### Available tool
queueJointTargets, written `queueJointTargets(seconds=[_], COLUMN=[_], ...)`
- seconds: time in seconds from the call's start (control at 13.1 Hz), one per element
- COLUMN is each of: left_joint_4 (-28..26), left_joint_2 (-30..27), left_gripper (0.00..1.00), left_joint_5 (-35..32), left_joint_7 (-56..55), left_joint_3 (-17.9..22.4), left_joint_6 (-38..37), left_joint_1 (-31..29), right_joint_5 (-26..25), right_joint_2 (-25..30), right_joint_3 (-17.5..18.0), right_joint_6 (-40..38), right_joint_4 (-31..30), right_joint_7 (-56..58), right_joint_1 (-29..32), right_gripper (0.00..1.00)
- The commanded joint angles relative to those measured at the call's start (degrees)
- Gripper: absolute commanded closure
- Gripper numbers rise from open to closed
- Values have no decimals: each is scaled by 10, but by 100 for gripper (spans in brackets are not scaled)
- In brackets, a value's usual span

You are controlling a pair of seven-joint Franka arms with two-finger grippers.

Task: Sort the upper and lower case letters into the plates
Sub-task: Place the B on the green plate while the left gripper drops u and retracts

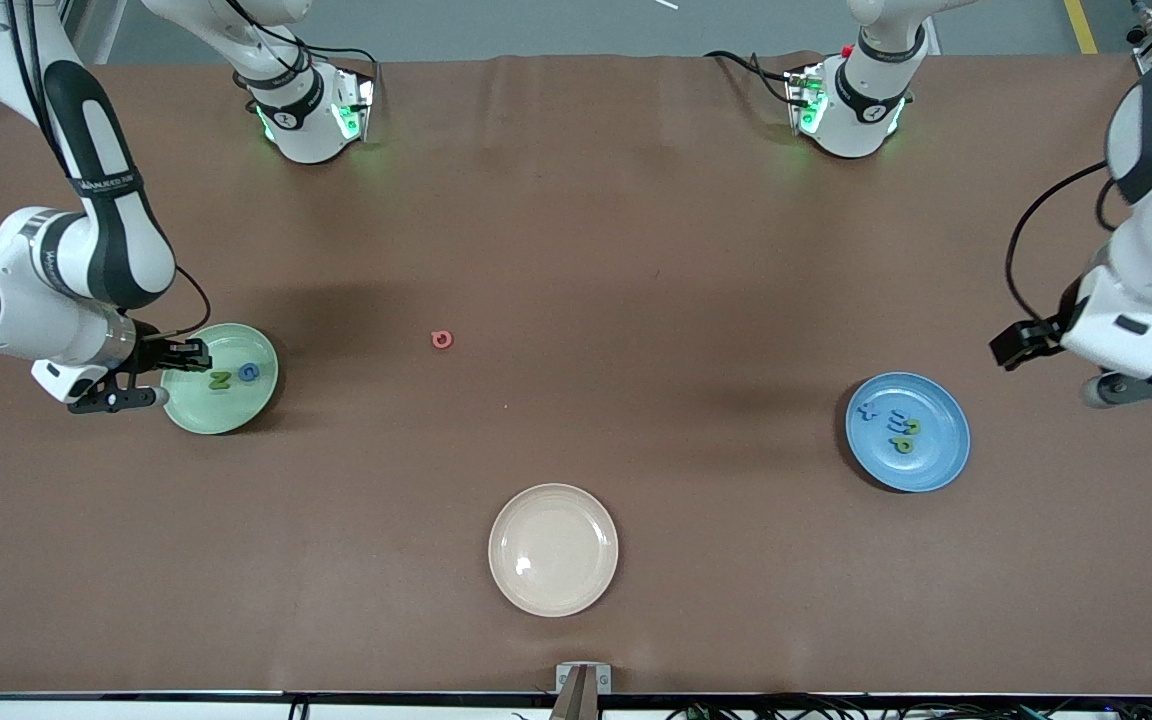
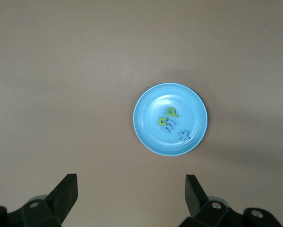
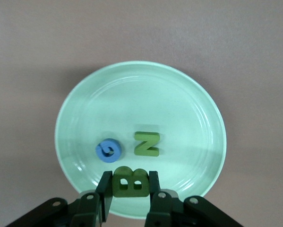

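The mint green plate (image 1: pixel 236 410) (image 3: pixel 179 94) lies at the right arm's end of the table. In it are a green N (image 1: pixel 220 380) (image 3: pixel 146 144) and a blue letter (image 1: pixel 249 372) (image 3: pixel 108 150). My right gripper (image 1: pixel 186 353) (image 3: pixel 130 179) hangs over that plate's rim, shut on a dark green B (image 3: pixel 130 182). The blue plate (image 1: pixel 941 460) (image 2: pixel 150 137) lies at the left arm's end and holds several green and blue letters (image 2: pixel 172 120). My left gripper (image 1: pixel 1014 345) (image 2: pixel 131 178) is high over bare table beside the blue plate, open and empty. A red letter (image 1: pixel 442 339) lies alone mid-table.
A cream-beige plate (image 1: pixel 553 549) with nothing in it sits near the table's front edge, nearer the front camera than the red letter. Both arm bases stand along the back edge. A brown cloth covers the table.
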State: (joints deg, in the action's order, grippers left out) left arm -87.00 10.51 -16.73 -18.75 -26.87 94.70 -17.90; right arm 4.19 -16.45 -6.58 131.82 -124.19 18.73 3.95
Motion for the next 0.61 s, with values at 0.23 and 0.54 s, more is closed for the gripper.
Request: queueJointTargets(seconds=[0.23, 0.54], left_joint_4=[46, 40], left_joint_2=[-74, -115], left_gripper=[0, 0], left_joint_5=[76, 129], left_joint_7=[114, 146], left_joint_3=[9, 148], left_joint_6=[-84, -150], left_joint_1=[-13, 104], right_joint_5=[-8, -8], right_joint_2=[-5, -18], right_joint_3=[14, 15], right_joint_6=[56, 63], right_joint_4=[-57, -57], right_joint_7=[4, 4], right_joint_1=[15, 17], right_gripper=[81, 80])
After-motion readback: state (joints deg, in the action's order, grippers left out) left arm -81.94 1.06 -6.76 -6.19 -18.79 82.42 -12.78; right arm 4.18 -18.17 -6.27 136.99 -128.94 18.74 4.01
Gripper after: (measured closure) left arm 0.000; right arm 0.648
